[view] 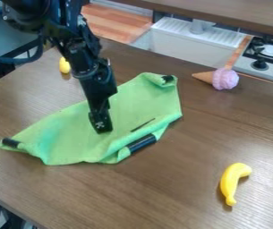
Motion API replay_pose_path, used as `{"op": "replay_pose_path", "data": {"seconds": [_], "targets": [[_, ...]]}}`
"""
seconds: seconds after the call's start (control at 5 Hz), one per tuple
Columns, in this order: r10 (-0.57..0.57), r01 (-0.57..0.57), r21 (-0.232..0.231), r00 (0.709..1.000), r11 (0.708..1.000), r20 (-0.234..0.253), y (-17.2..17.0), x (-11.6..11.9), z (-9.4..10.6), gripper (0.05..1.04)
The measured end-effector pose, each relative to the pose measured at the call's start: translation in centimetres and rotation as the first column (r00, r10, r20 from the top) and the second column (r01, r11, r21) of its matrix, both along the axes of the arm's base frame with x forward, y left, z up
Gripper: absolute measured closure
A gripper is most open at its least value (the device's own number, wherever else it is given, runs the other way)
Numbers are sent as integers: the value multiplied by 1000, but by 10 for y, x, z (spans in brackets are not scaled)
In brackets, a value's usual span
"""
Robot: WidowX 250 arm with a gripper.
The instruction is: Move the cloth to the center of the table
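Brown table (180, 179), one green cloth (73, 129), one banana (232, 181)

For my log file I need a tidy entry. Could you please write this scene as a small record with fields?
cloth: green, spread unevenly, with dark patches along its edges
tool: at the cloth's middle area
banana: yellow, lower right of view
ice cream cone: pink top, upper right
small yellow object: upper left
table: brown, wood-grained
background: sink and stove
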State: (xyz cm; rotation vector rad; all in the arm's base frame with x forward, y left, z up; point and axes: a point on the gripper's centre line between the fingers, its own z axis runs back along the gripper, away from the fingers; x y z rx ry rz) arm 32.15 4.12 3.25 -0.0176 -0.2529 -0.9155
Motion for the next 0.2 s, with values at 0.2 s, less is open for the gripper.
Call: {"op": "replay_pose_path", "data": {"seconds": [0.2], "targets": [[-84,84,-13,996,996,-1,-17,-14,0,84]]}}
